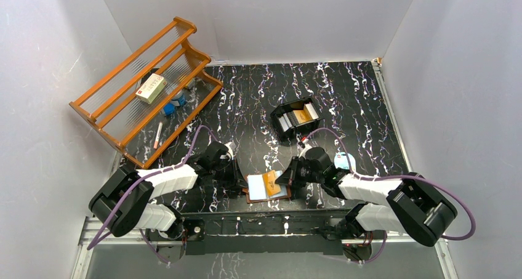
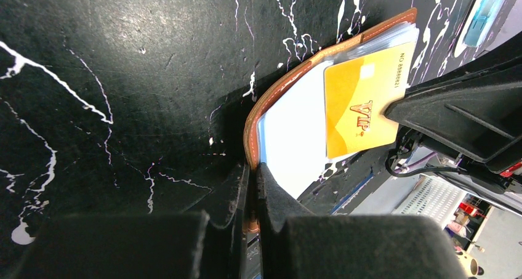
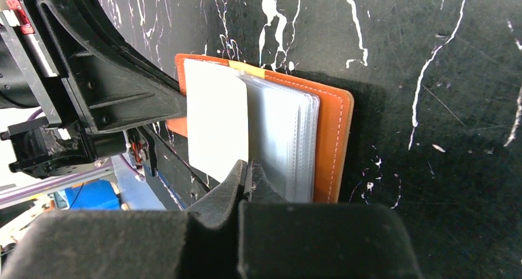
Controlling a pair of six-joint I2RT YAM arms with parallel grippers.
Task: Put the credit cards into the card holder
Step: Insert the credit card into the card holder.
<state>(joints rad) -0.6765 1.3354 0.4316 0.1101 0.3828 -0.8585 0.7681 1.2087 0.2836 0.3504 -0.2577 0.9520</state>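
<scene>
The left gripper [image 2: 252,168] is clamped on the leather edge of the small brown fold-over card holder [image 3: 332,137], which lies open on the black white-veined table [image 3: 443,106] between both arms. The right gripper [image 3: 248,168] pinches the orange-gold plastic VIP card [image 2: 360,103], which lies across the holder's inside.

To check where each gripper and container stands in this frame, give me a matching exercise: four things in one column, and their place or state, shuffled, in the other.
Things:
1 left gripper
2 right gripper
3 black tray
4 wooden rack

Place or state:
A at the far left of the table
B shut on the gold card
C beyond the open card holder, further from the arms
D shut on the card holder's leather edge

Pairs: 1-D, 2-B, 3-C, 4-A
</scene>
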